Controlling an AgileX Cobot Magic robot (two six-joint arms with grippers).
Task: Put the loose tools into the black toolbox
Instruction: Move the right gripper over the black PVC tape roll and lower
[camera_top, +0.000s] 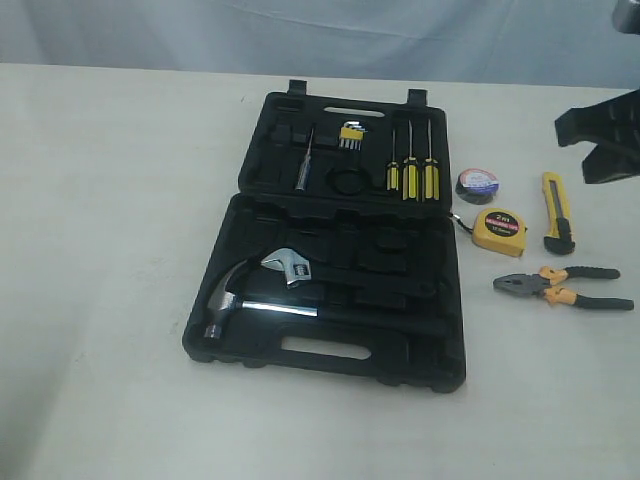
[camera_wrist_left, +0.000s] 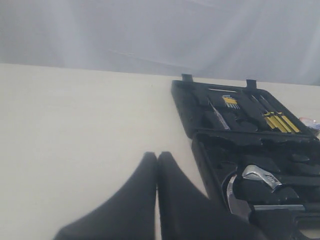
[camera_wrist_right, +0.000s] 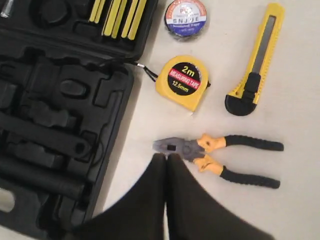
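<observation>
Yellow tape measure (camera_top: 499, 231), yellow-black knife (camera_top: 557, 210), black tape roll (camera_top: 476, 185), orange-handled pliers (camera_top: 560, 288): one each, toward the worktop (camera_top: 100, 200) right edge; left gripper (camera_wrist_left: 157, 155) and right gripper (camera_wrist_right: 166, 156) clenched, empty.

Hammer (camera_top: 225, 295) lies beside wrench (camera_top: 288, 266); three screwdrivers (camera_top: 409, 178) side by side.

- table (camera_top: 100, 250): plain pale cream
- toolbox (camera_top: 250, 345): black all over, inside and out
- tape measure (camera_wrist_right: 182, 81), right of toolbox: yellow case; round black label with a red band
- tape roll (camera_wrist_right: 186, 17), right of toolbox: black, blue-and-white label
- utility knife (camera_wrist_right: 256, 65): yellow body, black end, grey blade strip
- pliers (camera_wrist_right: 220, 155): grey steel head, orange collars, black grips
- screwdrivers (camera_top: 410, 175), in toolbox lid: yellow handles with black stripes
- hammer (camera_top: 225, 300): bright steel head, black handle
- wrench (camera_top: 290, 267): silver head, black handle
- left pincer (camera_wrist_left: 157, 155), right pincer (camera_wrist_right: 166, 156): black
</observation>
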